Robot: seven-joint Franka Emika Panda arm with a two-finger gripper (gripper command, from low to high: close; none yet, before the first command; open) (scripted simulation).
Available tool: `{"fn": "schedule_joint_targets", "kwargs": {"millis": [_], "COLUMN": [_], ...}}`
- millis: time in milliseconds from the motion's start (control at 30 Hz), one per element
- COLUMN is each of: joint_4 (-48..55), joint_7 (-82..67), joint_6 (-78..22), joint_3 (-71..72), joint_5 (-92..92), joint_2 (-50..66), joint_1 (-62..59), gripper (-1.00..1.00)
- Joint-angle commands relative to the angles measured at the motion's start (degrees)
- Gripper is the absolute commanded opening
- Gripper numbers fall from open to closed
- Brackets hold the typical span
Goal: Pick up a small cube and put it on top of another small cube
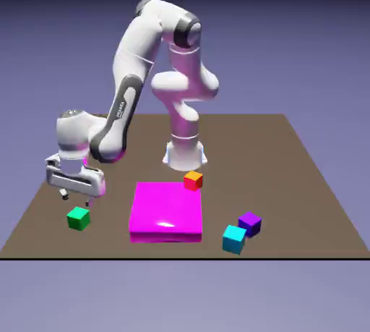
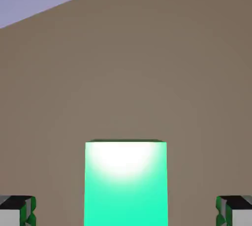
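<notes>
The small bright green cube [image 1: 78,218] rests on the brown table near the exterior view's left front corner. My gripper [image 1: 76,199] hangs just above it, open, fingers pointing down and nothing held. In the hand view the green cube [image 2: 126,183] fills the lower middle, sitting in the wide gap between my gripper [image 2: 126,211] fingertips [image 2: 17,210], with clear space on each side of it. Other small cubes lie on the table: a purple one [image 1: 249,223] and a cyan one [image 1: 234,239]. An orange one lies on a flat magenta block.
A flat magenta block [image 1: 166,211] lies in the table's middle, with the orange cube at its far right corner. The purple and cyan cubes sit close together to its right. The table's front edge [image 1: 181,257] runs just below them.
</notes>
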Motion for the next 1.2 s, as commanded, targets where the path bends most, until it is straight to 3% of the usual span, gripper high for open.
{"fn": "schedule_joint_targets", "kwargs": {"millis": [0,100,133,400,867,967,1167], "joint_4": [0.97,3.22,3.22,-1.93,-5.78,-5.36,-3.47], "joint_7": [-1.63,-5.43,-5.43,3.25,12.53,11.33,7.62], "joint_6": [1.0,3.32,3.32,-1.99,-3.76,-4.73,4.0], "joint_3": [2.08,6.91,6.91,-4.15,23.38,22.52,26.58], "joint_5": [2.12,7.05,7.05,-4.23,-34.68,-32.68,-27.94], "joint_2": [1.94,6.47,6.47,-3.88,-17.81,-17.51,-6.83], "joint_1": [-1.67,-5.57,-5.57,3.34,29.52,29.7,26.89], "gripper": [0.0,0.0,-1.0,-1.0,-1.0,-1.0,-1.0]}}
